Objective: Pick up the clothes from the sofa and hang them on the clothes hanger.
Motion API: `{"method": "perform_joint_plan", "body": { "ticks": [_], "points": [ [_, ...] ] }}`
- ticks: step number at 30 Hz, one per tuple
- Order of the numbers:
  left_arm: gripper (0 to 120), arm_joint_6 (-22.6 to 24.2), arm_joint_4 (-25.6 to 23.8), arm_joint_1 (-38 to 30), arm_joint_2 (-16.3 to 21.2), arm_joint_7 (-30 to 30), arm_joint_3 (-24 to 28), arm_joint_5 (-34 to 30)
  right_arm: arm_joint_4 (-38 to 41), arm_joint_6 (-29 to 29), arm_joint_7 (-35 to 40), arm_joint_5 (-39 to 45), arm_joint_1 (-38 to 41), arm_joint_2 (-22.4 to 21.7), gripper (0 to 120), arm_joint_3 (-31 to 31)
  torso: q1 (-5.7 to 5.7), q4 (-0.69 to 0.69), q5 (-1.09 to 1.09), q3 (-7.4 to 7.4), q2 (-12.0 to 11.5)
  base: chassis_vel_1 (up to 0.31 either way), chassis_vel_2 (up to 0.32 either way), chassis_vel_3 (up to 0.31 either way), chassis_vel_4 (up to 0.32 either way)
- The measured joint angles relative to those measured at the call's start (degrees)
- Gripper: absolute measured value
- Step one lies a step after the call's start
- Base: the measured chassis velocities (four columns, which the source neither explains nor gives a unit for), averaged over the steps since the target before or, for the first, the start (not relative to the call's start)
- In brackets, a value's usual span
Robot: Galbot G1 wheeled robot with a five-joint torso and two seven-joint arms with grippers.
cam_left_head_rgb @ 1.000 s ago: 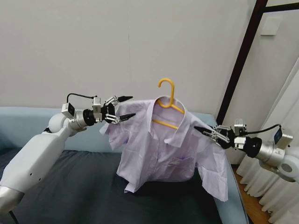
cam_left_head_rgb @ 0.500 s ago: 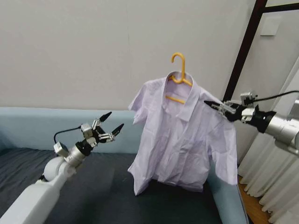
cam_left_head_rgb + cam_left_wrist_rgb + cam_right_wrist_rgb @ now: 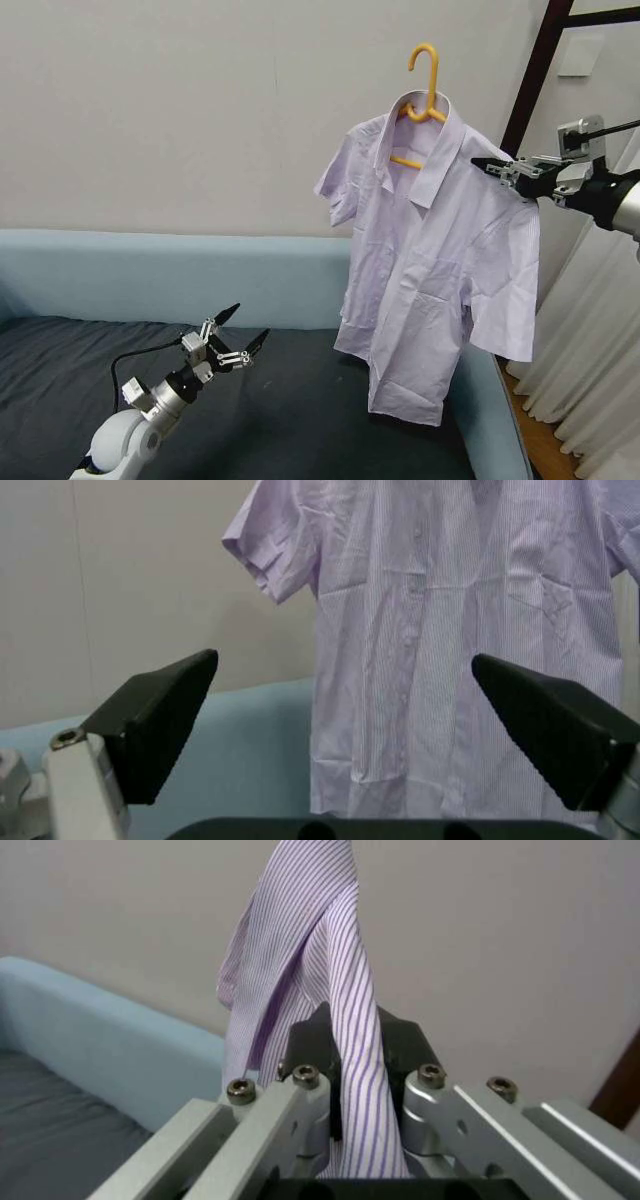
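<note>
A pale lilac striped shirt (image 3: 430, 250) hangs on a yellow hanger (image 3: 424, 75), held high against the wall above the sofa's right end. My right gripper (image 3: 490, 166) is shut on the shirt's shoulder; the striped fabric (image 3: 340, 1057) is pinched between its black pads. My left gripper (image 3: 240, 338) stands open low over the sofa seat, apart from the shirt, with nothing between its fingers. From the left wrist view the shirt (image 3: 450, 630) hangs well beyond the two spread black fingertips (image 3: 160, 720).
The light blue sofa (image 3: 150, 280) with a dark grey seat (image 3: 300, 420) spans the lower view. A dark wooden frame post (image 3: 525, 100) rises at the right against the wall, with white curtains (image 3: 590, 340) beside it.
My right gripper has lifted the shirt and hanger up and to the right, clear of the seat. The left arm let go, dropped low over the sofa and stands open.
</note>
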Motion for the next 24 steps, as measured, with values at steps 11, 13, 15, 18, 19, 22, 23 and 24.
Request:
{"method": "perform_joint_plan", "body": {
  "ticks": [11, 13, 15, 18, 19, 22, 23, 24],
  "points": [
    [100, -0.75, 0.78, -0.12, -1.06, 0.07, -0.3, 0.34, 5.25, -0.63, 10.12, -7.26, -19.63, -0.41, 7, 24.74, 0.01, -0.01, -0.02, -0.01, 0.01, 0.0, 0.0, 0.0, 0.0],
    [100, -0.89, 0.95, -0.15, -1.24, 0.08, -0.23, 0.4, 5.77, -0.14, 10.74, -8.79, -22.94, 0.03, 7, 27.74, 0.0, -0.01, -0.01, -0.01, 0.0, 0.0, 0.0, 0.0, 0.0],
    [100, -1.26, 1.42, -0.12, -1.61, 0.09, 0.01, 0.75, 6.29, 0.82, 12.19, -12.48, -29.48, 1.74, 7, 32.96, 0.01, -0.01, -0.01, -0.01, 0.0, 0.0, 0.0, 0.0, 0.0],
    [100, -1.53, 1.77, -0.12, -1.7, 0.1, 0.17, 1.13, 6.35, 1.47, 12.43, -15.14, -33.06, 3.36, 7, 35.54, 0.01, 0.01, 0.01, 0.0, 0.0, 0.0, 0.0, 0.0, 0.0],
    [100, -1.73, 2.07, -0.18, -1.73, 0.12, 0.31, 1.43, 6.3, 1.91, 12.09, -17.59, -36.18, 5.04, 7, 37.81, 0.01, 0.01, 0.01, 0.0, -0.01, 0.0, 0.0, 0.0, 0.0],
    [100, -1.93, 2.44, -0.44, -1.73, 0.09, 0.41, 1.59, 6.29, 3.65, 11.59, -21.02, -40.29, 7.88, 7, 39.78, 0.01, 0.0, 0.01, 0.0, 0.0, 0.0, 0.0, 0.0, 0.0],
    [100, -1.98, 2.57, -0.54, -1.73, 0.1, 0.44, 1.61, 6.34, 4.48, 12.0, -22.01, -41.23, 8.87, 7, 39.97, 0.01, -0.01, 0.02, 0.0, -0.01, 0.0, 0.0, 0.0, 0.0],
    [100, -2.05, 2.7, -0.62, -1.72, 0.1, 0.45, 1.61, 6.48, 5.21, 12.75, -22.78, -41.77, 9.84, 7, 39.99, 0.01, -0.01, 0.02, 0.0, -0.01, 0.0, 0.0, 0.0, 0.0]
  ]
}}
